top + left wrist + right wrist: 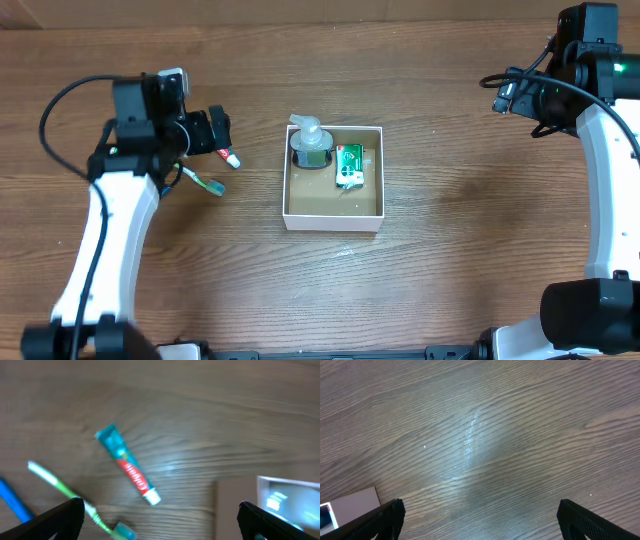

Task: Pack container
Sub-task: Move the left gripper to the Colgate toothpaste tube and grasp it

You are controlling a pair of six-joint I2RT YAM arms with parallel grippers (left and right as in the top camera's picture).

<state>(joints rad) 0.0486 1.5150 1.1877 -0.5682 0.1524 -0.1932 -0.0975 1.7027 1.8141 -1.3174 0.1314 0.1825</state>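
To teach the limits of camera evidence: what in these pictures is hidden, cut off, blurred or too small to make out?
Overhead: the left gripper covers most of the teal-and-red toothpaste tube.
Left wrist: the left edge cuts off a blue stick-like object; blur hides the tube's print.
Overhead: print on the green packet in the white-walled cardboard container is too small.

Wood-grain table (485,435), faintly glossy; cardboard-floored container (333,207).
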